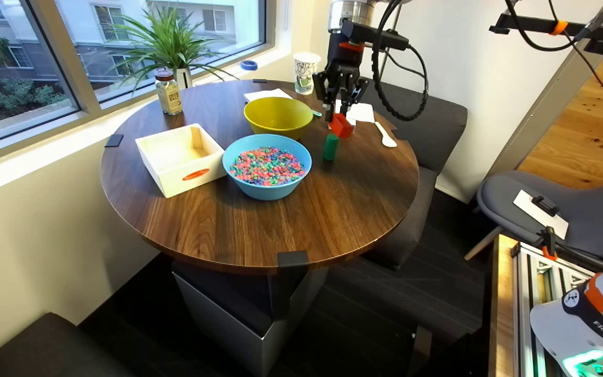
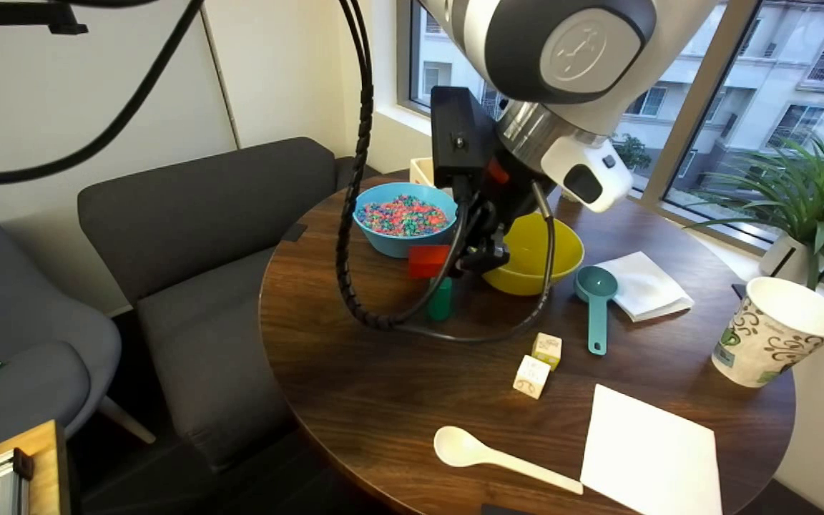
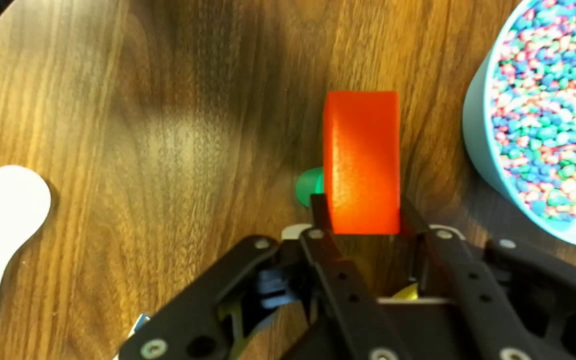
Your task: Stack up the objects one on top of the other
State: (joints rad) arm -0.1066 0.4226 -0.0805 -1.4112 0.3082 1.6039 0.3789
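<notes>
We judge the stack to be about halfway: the pick looks done, and the placing is what is left. The smooth red rectangular block (image 1: 341, 126) is clear of the round dark-wood worktop (image 1: 291, 225), pinched in the black two-fingered hand (image 3: 364, 212), whose fingers flank the block and stand apart only by its width. Its partner, the small green cylinder (image 1: 331, 148), stands upright on the worktop near the light-blue round bowl of coloured bits (image 1: 266, 193). In both exterior views we find the block just above the cylinder's top; in the wrist view part of the cylinder shows past the block's edge, so the two are perhaps not quite lined up. Whether they touch, we cannot tell. As we read it, the block is next to be lifted and carried away from the cylinder, still held.
</notes>
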